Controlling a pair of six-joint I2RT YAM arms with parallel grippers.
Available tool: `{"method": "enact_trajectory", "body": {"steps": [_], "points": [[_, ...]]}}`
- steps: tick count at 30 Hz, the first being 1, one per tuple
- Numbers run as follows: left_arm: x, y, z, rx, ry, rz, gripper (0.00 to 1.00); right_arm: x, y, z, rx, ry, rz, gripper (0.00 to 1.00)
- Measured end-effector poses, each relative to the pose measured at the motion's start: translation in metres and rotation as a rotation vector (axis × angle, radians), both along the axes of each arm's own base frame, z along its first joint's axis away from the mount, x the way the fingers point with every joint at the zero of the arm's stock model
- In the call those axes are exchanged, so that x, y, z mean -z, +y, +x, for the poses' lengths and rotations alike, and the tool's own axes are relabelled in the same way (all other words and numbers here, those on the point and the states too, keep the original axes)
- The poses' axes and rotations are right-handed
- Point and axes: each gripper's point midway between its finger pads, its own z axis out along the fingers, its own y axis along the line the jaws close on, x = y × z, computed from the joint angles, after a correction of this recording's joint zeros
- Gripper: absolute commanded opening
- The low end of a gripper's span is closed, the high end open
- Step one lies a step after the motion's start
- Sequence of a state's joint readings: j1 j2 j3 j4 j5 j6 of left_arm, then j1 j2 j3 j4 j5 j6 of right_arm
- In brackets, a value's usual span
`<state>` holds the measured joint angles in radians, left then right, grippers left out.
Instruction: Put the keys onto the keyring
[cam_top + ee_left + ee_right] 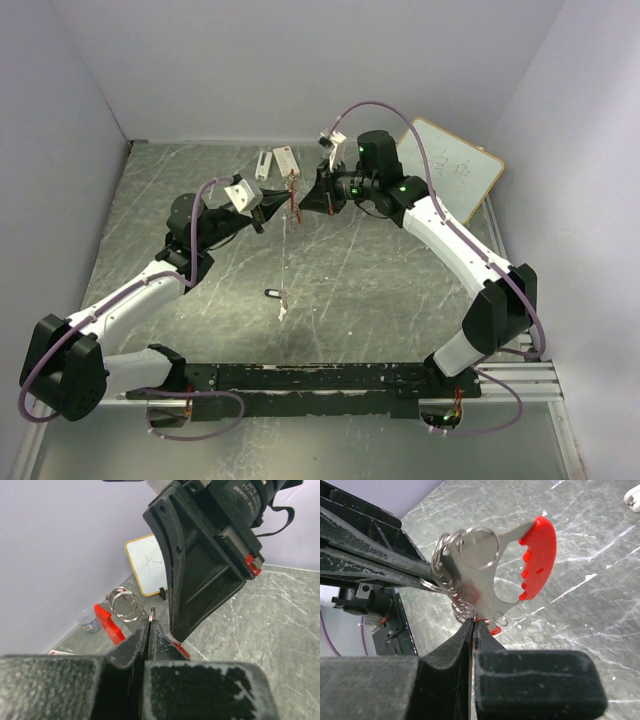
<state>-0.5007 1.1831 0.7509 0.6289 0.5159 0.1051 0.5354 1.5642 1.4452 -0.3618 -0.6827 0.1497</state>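
The keyring is held up between both grippers at the table's middle back (293,192). In the right wrist view its curved red plastic piece (541,555) joins a silver plate and silver rings (479,547). My left gripper (150,622) is shut on one silver ring (152,612); the red piece (109,624) hangs behind it. My right gripper (474,622) is shut on the red-headed key (495,630), whose tip is against the rings. The red key also shows under the right fingers in the left wrist view (181,650). The black-headed key (269,293) lies on the table nearer the arms.
A small whiteboard (452,172) leans at the back right wall. White plastic pieces (276,160) lie behind the grippers. A small white scrap (283,312) lies beside the black key. A small bottle (90,622) stands by the wall.
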Motion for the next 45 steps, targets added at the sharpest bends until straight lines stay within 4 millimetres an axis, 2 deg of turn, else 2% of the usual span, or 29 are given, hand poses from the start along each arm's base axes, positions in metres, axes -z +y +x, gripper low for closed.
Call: {"method": "enact_trajectory", "body": {"steps": [11,18,37,45], "points": [[0.009,0.008,0.009,-0.070,0.027,-0.004,0.07,-0.011,-0.013,0.000,0.047,-0.029,-0.009,0.00],[0.018,0.009,0.010,-0.076,0.044,-0.004,0.07,-0.007,-0.019,0.002,0.072,-0.028,-0.033,0.00],[0.030,0.011,0.009,-0.088,0.073,-0.013,0.07,-0.023,-0.024,0.016,0.135,-0.084,-0.044,0.00],[0.027,0.010,0.008,-0.085,0.074,-0.026,0.07,-0.030,-0.025,0.024,0.162,-0.123,-0.040,0.00]]}}
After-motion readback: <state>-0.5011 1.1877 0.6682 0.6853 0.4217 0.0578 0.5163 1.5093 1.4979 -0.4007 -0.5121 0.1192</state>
